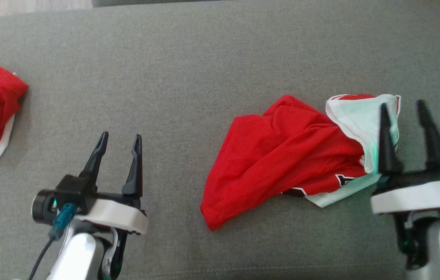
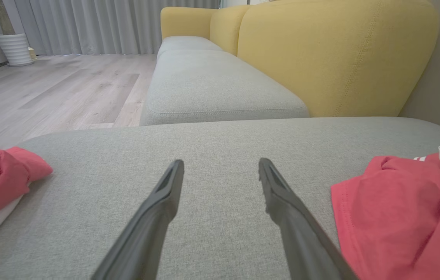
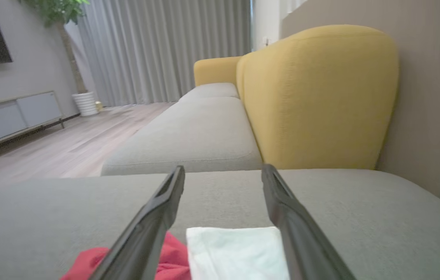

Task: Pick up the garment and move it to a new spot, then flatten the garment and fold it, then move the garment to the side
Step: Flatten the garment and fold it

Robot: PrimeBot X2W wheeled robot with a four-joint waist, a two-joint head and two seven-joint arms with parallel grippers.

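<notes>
Seeing garment (image 1: 282,155) crumpled under right claw (image 1: 402,105); we're holding both claws wide open, empty; flattening, folding, side move remaining.

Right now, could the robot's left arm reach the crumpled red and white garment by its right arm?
Probably yes: the left jaws stand open, and only bare grey sofa cushion lies between them and the crumpled red and white garment.
</notes>
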